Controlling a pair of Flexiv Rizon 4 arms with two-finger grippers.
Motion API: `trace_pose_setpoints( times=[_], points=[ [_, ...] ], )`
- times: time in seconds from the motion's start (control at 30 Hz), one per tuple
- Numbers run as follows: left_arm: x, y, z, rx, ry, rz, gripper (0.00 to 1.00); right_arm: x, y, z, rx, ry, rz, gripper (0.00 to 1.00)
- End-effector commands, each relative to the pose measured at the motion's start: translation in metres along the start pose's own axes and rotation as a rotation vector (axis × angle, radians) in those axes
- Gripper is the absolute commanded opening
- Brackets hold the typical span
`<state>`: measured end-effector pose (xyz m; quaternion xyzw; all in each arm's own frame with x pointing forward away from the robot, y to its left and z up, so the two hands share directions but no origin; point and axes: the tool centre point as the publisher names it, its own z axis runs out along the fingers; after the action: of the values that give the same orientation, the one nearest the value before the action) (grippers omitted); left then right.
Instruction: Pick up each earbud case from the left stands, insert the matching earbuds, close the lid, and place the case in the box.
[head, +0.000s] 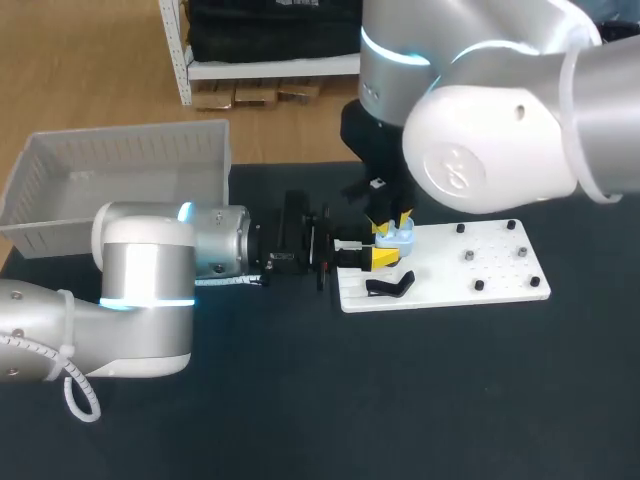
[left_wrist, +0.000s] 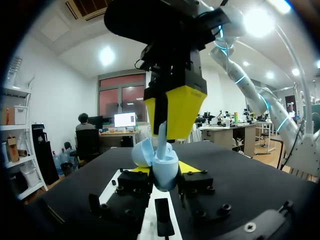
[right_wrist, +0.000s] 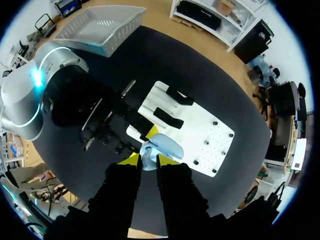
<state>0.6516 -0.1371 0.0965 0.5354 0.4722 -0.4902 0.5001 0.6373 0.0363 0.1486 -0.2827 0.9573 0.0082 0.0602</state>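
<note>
1. The box (head: 150, 155) sits at the far left of the tabletop (head: 300, 400), well apart from the work, ready to take the finished case.
2. The left claw (head: 378, 258) pinches the pale blue earbud case (head: 398, 238) from two sides. It holds it lid-open over the left end of the white board (head: 480, 270), probably to steady it for loading.
3. The right claw (head: 391, 220) hangs above, pressed on a pale earbud (left_wrist: 162, 140) whose stem dips into the case.
4. A black stand (head: 390, 287) lies on the board just near of the claws. I judge the lid cannot close while the right claw sits over it.
</note>
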Motion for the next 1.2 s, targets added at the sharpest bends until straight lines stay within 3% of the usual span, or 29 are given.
trace_pose_setpoints(
  times=[0.03,1.2],
  points=[
    [0.0004,-0.0024,0.0004,-0.009,-0.002,0.004,0.00,0.0026,-0.0001,0.0014,0.002,-0.008,0.002,0.00],
    [0.0004,-0.0024,0.0004,-0.009,-0.002,0.004,0.00,0.0003,-0.0013,0.0095,-0.003,0.004,-0.001,0.00]
  ],
)
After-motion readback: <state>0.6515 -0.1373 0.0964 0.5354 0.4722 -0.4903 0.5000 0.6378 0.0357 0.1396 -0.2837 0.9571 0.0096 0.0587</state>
